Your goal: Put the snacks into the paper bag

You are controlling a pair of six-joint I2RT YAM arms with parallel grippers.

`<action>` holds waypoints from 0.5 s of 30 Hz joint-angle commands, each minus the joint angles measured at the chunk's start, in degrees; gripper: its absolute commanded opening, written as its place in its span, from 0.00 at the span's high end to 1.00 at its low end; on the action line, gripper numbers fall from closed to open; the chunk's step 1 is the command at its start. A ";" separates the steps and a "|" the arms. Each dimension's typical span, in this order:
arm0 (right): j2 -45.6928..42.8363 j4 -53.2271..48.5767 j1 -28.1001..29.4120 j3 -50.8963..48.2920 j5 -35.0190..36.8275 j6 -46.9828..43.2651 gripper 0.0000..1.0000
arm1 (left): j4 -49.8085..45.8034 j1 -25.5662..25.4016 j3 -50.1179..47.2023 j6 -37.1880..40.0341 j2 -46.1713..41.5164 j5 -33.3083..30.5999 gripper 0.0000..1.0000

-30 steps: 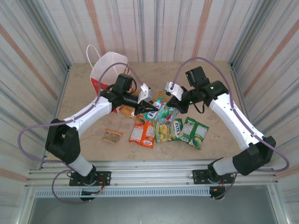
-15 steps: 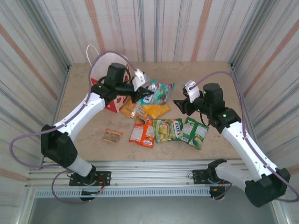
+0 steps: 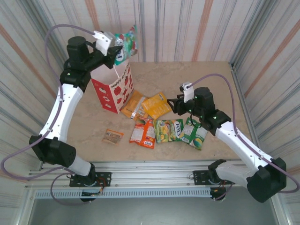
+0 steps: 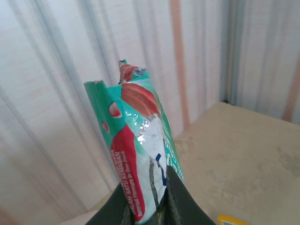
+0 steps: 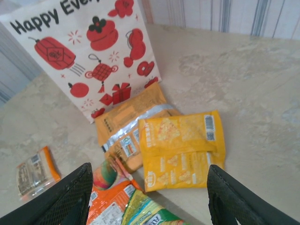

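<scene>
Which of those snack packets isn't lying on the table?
The teal-and-red packet: the left pincer holds it in the air by the paper bag; the others lie on the table.

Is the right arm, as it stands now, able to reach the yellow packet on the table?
Probably yes. The right tool is open beside the yellow packet, nothing lies over it, and the left tool holds its teal packet by the paper bag, out of the way.

Paper bag (image 3: 115, 91) upright at far left, snacks (image 3: 155, 105) crowding table centre, bare tabletop (image 3: 187, 70) far right.
</scene>
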 commanded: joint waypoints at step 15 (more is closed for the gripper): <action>7.52 1.95 4.38 2.73 0.68 2.45 0.35 | 11.73 8.10 -11.60 -9.81 -8.42 -8.33 0.94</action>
